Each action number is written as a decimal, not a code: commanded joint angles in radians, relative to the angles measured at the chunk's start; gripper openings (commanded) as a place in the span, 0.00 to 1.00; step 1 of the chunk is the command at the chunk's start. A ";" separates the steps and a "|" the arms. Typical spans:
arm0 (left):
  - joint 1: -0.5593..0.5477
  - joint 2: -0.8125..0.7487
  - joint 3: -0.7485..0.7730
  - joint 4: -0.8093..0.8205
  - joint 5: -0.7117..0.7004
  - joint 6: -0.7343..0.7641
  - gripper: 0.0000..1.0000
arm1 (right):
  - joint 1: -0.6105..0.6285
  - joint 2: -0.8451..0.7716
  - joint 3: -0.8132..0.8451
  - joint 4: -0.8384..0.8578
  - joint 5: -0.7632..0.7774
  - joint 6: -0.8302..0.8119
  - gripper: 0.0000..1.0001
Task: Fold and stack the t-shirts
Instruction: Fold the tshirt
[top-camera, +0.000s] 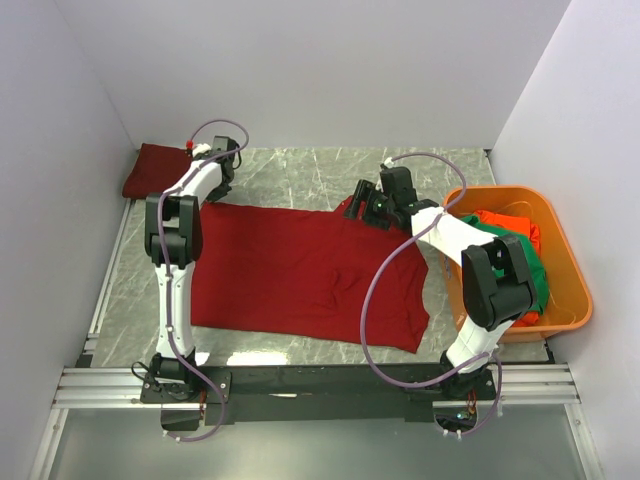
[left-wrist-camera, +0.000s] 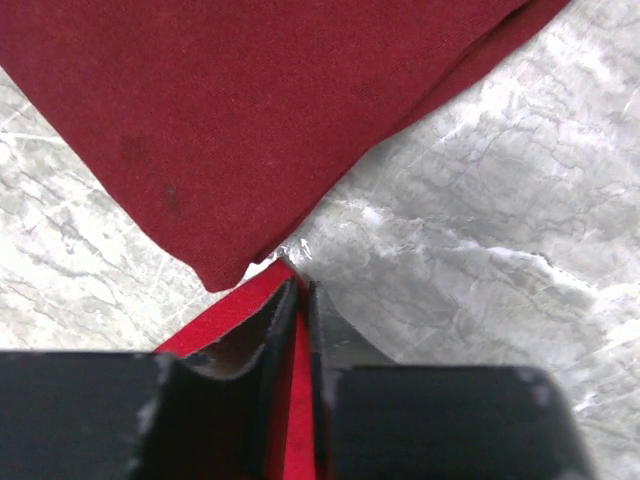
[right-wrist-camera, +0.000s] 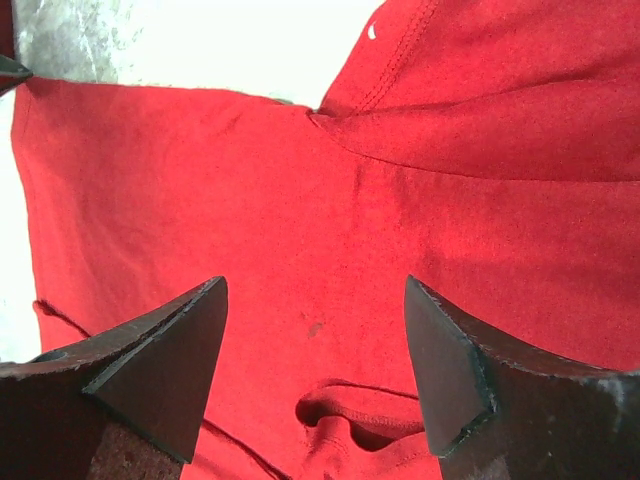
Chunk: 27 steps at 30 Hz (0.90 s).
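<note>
A deep crimson t-shirt (top-camera: 300, 275) lies spread flat across the marble table. A second crimson t-shirt (top-camera: 155, 170), folded, sits in the far left corner and fills the top of the left wrist view (left-wrist-camera: 250, 120). My left gripper (top-camera: 228, 160) (left-wrist-camera: 303, 285) is at the spread shirt's far left corner, its jaws nearly together with a strip of red cloth (left-wrist-camera: 235, 315) pinched between them. My right gripper (top-camera: 362, 205) (right-wrist-camera: 315, 285) hovers open over the shirt's far right part. Its fingers are well above the red cloth (right-wrist-camera: 370, 420).
A rigid orange tub (top-camera: 565, 250) stands at the right, holding a green t-shirt (top-camera: 532, 275) and an orange-red t-shirt (top-camera: 505, 222). White walls close in the table on the left, back and right. A metal rail (top-camera: 320, 385) runs along the near edge.
</note>
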 joint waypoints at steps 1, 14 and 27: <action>-0.002 -0.024 -0.006 0.026 0.021 0.002 0.11 | -0.012 -0.026 -0.003 0.024 0.008 -0.005 0.78; -0.002 -0.200 -0.176 0.159 0.011 0.025 0.00 | -0.034 0.046 0.106 -0.050 0.100 -0.011 0.78; 0.007 -0.251 -0.210 0.251 0.079 0.041 0.00 | -0.119 0.260 0.383 -0.243 0.318 -0.017 0.77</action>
